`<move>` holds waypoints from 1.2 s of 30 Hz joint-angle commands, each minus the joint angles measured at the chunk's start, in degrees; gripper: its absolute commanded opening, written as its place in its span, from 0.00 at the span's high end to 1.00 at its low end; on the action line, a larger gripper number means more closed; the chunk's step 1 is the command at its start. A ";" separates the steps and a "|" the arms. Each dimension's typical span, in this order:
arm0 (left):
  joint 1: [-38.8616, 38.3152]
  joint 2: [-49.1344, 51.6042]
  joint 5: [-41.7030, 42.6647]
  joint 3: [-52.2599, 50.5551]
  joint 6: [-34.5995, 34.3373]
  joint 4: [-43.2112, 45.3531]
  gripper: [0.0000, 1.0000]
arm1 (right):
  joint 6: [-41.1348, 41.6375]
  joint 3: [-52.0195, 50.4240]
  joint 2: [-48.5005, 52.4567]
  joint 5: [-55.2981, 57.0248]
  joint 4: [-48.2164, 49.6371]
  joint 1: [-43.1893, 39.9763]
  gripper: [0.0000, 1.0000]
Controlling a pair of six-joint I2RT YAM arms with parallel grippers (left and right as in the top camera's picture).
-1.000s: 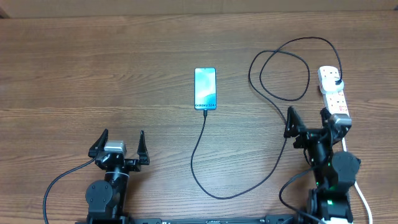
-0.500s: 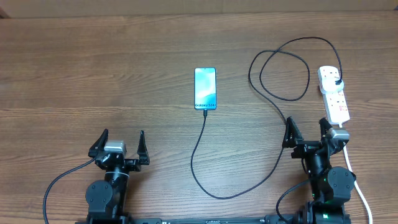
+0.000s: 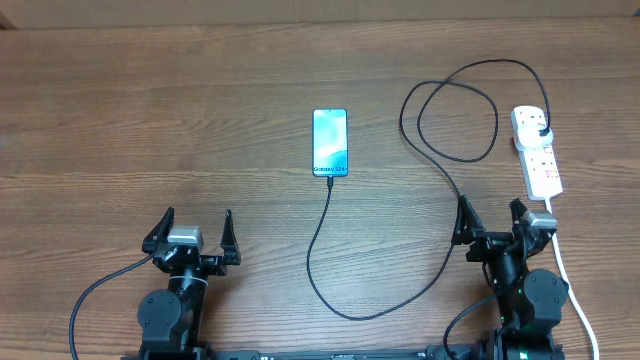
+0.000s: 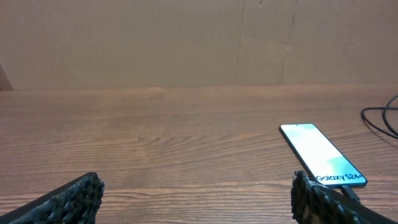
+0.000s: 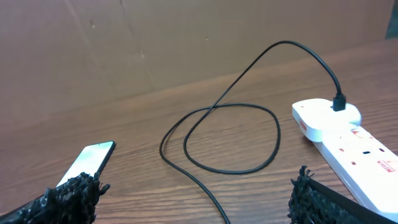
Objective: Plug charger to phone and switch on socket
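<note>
The charger runs from phone to socket on the desk; your left fingers and right fingers are spread wide, holding nothing.

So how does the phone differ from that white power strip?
The phone is slim with a teal screen; the power strip is white, chunkier, red-marked. The phone lies square mid-table; the power strip sits angled, far right. Both lie flat, the black cable reaching each.
</note>
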 commanded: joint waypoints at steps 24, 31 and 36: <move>0.63 -0.55 0.83 -0.22 1.09 -0.02 0.00 | -1.44 -0.61 -8.52 1.70 -1.75 2.10 0.00; 0.63 -0.55 0.83 -0.22 1.07 -0.02 0.00 | -1.42 -0.61 -8.52 1.68 -1.70 2.10 0.00; 0.63 -0.55 0.83 -0.22 1.07 -0.02 0.00 | -1.42 -0.61 -8.52 1.68 -1.70 2.10 0.00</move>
